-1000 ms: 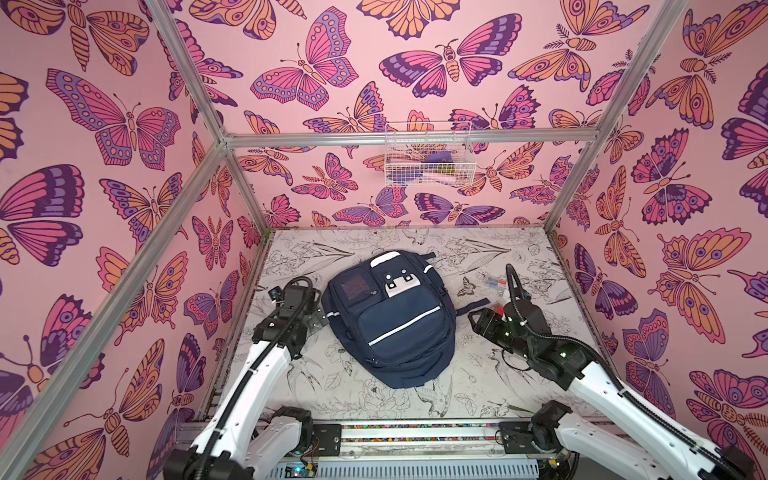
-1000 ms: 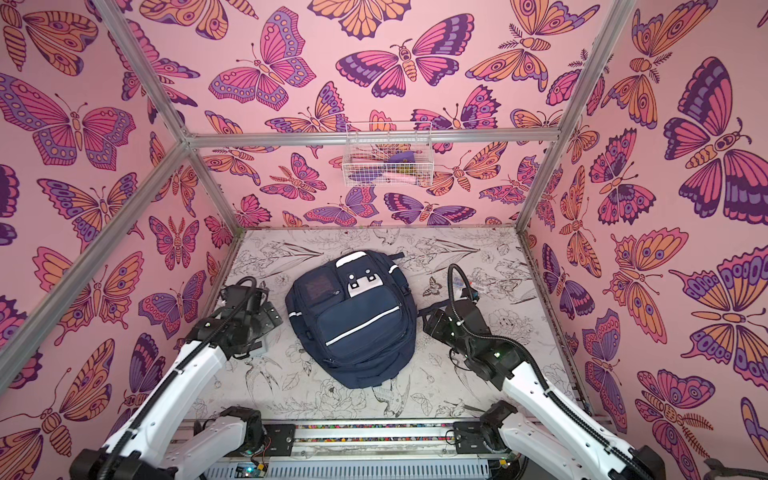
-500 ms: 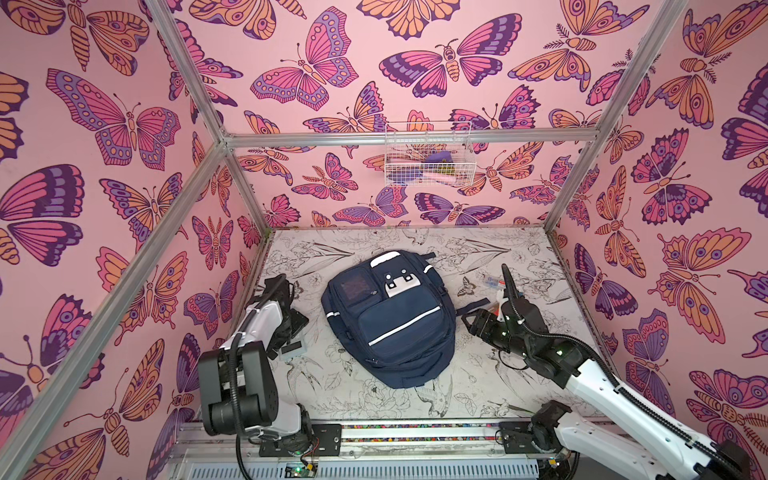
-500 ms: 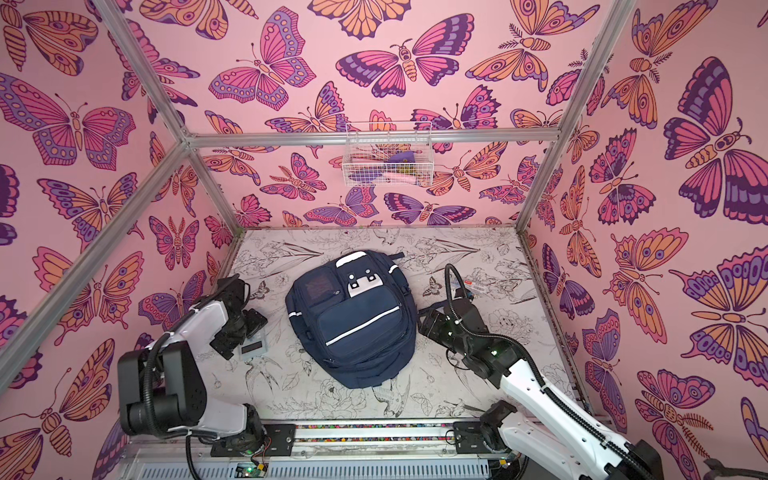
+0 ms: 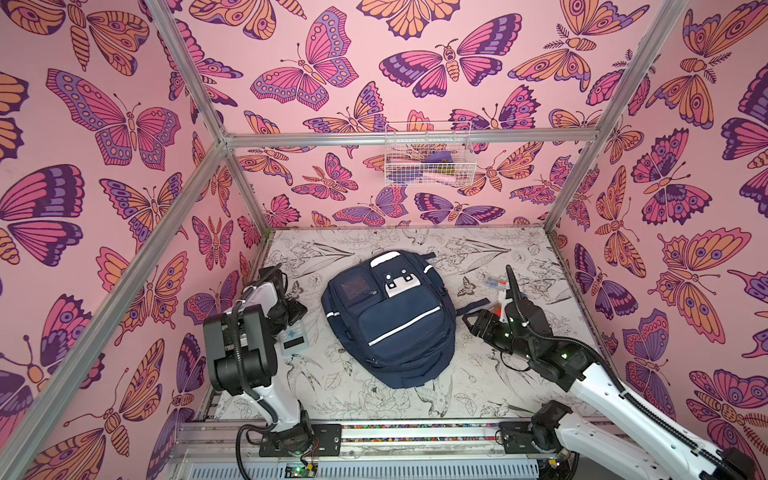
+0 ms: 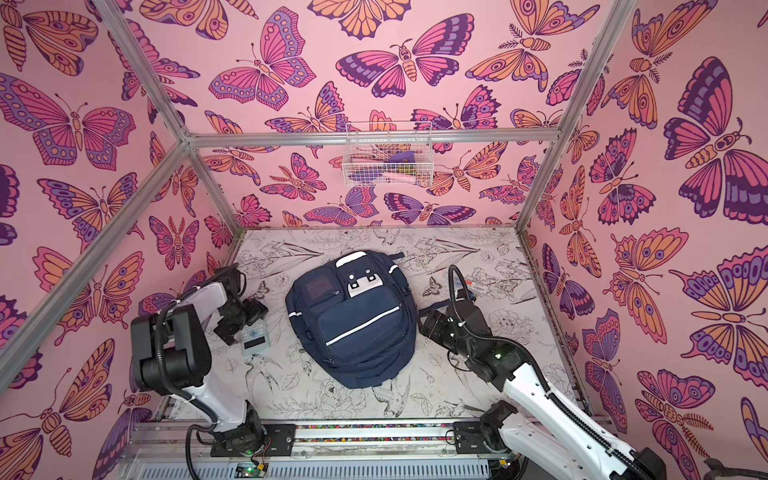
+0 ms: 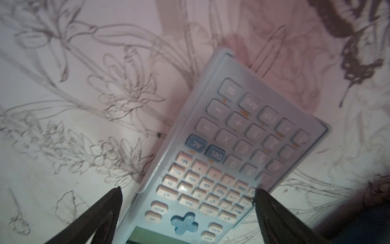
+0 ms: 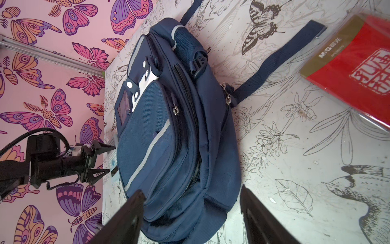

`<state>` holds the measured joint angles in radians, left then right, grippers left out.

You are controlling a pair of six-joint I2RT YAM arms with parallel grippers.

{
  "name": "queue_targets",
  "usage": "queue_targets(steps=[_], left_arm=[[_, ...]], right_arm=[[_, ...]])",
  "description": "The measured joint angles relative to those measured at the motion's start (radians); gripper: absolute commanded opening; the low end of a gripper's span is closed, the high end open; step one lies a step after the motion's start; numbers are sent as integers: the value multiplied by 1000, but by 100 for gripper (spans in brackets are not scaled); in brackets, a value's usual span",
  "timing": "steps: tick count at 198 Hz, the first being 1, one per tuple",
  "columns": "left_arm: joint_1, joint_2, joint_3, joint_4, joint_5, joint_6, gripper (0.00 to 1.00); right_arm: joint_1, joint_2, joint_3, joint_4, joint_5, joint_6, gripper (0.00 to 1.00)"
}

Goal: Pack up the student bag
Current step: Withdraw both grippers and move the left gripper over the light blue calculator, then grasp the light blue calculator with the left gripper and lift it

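Between the grippers, the student bag (image 5: 390, 320) is laid flat: navy fabric, white stripes, front pockets upward. Jaws of the left gripper (image 7: 187, 194) are spread wide over a calculator (image 7: 242, 135); those of the right gripper (image 8: 193, 194) are parted toward the bag.

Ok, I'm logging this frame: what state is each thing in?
Bag: flat, front up, zips apparently shut.
Calculator: lying face up, ungripped.
Red packet: flat, wrapped.
Basket: hanging, holding items.
Left pincer: open over calculator.
Right pincer: open, empty, by bag.
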<state>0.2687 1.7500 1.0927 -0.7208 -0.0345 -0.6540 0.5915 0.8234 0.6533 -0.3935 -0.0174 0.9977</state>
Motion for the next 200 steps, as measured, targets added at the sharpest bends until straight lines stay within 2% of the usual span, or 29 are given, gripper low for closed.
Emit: queue_targets(steps=[36, 88, 121, 163, 200], left_arm=[[2, 20, 8, 33, 72, 18, 100], [0, 53, 31, 39, 121, 45, 100], [-18, 74, 55, 19, 106, 55, 100], [-78, 130, 112, -47, 7, 79, 100], [-92, 126, 114, -59, -26, 90, 100]], right_arm=[[0, -21, 0, -16, -2, 0, 74], [0, -51, 0, -26, -1, 0, 74], [0, -82, -9, -29, 1, 0, 75], [0, -88, -41, -26, 1, -3, 76], [0, -97, -53, -12, 3, -7, 77]])
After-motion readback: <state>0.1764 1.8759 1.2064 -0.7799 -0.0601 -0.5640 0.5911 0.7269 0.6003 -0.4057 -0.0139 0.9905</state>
